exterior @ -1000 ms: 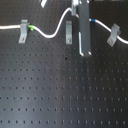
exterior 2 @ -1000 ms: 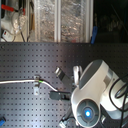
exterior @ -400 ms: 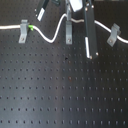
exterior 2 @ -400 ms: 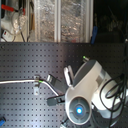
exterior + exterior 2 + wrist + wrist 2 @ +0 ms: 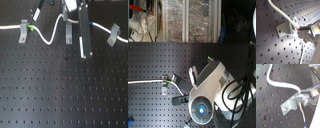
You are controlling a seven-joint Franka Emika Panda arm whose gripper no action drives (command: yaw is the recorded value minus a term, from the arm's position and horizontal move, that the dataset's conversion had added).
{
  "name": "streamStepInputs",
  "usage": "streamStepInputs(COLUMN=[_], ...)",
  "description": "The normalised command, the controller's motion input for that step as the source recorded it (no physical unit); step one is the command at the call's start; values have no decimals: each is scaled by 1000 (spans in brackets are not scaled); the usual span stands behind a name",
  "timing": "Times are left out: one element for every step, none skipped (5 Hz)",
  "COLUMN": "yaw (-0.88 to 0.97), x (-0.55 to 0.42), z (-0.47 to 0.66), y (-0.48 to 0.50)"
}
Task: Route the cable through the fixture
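The white cable (image 5: 47, 41) runs from the first exterior view's left through a grey clip fixture (image 5: 23, 32). Its green band (image 5: 31, 27) sits just past that clip. The cable then sags and climbs to my gripper (image 5: 66, 15), right above the middle fixture (image 5: 68, 35). In both wrist views the metal fingertips (image 5: 311, 90) are shut on the cable beside this fixture (image 5: 284, 27). A thinner stretch with the blue band (image 5: 304, 124) trails away below the fixture. In the second exterior view the arm's white body (image 5: 210, 85) hides the gripper.
A third clip fixture (image 5: 114, 35) at the first exterior view's right carries the cable's far end. A long black part of the hand (image 5: 84, 39) hangs beside the middle fixture. All of this sits on the black perforated board (image 5: 60, 95). Shelves of clutter (image 5: 178, 20) stand behind.
The arm has stayed about as high above the board. It has shifted to the second exterior view's left, bringing the held cable closer to the middle fixture. The cable's sag looks deeper and sharper.
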Motion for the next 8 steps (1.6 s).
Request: streamStepInputs(yaw=[309,0,-174,0,37,166,0,-26], x=[-121,0,25,-17,-261,-183,5,0], z=[49,75,226,0,355,117,43,0], y=[178,0,-295,-4,-80,-53,-18,0])
